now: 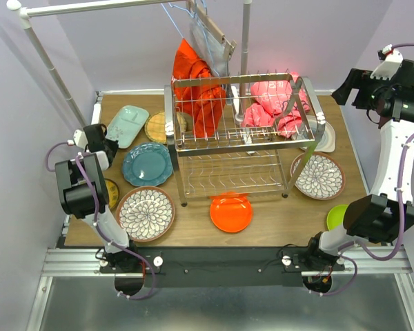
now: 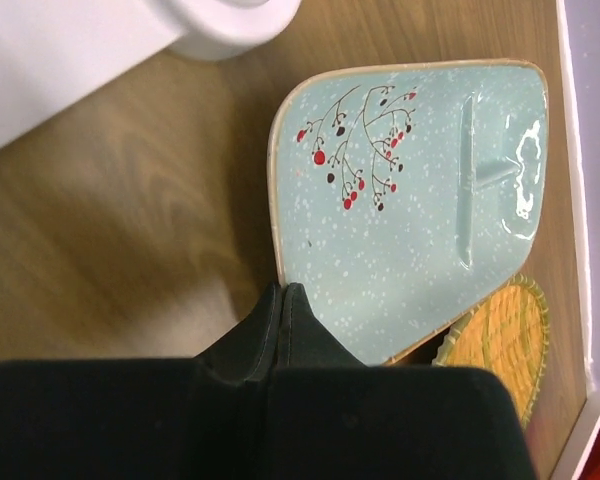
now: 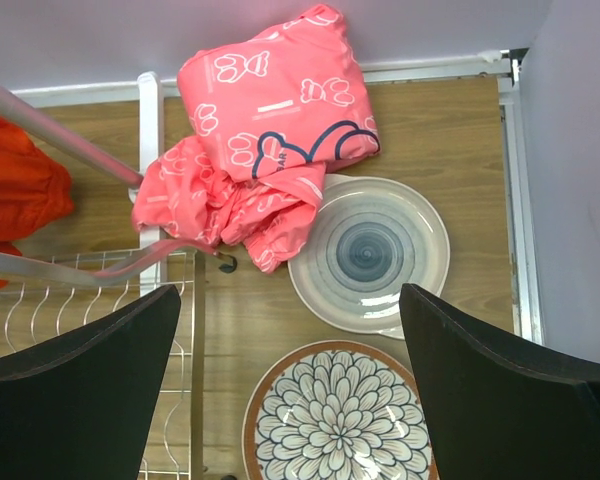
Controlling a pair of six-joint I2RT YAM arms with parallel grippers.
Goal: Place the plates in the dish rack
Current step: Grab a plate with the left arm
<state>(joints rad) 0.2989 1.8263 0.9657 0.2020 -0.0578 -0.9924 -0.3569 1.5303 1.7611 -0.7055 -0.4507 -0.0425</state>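
Lavender walls close round the wooden desk (image 1: 279,222), where every plate lies flat and the dish rack (image 1: 241,131) at its middle holds none. Your left jaws are pressed together, their tips at the near rim of the mint plate (image 2: 410,210), which partly overlaps the tan woven plate (image 2: 500,340). Push forward like that and you will likely shove it rather than grip it, and the woven one with it. Your right jaws stand wide, high over the white plate (image 3: 368,252). The pink cloth (image 3: 265,130) overlaps its rim and could get dragged along. The red cloth (image 1: 196,93) hangs behind the rack, showing through the upper shelf's wires.
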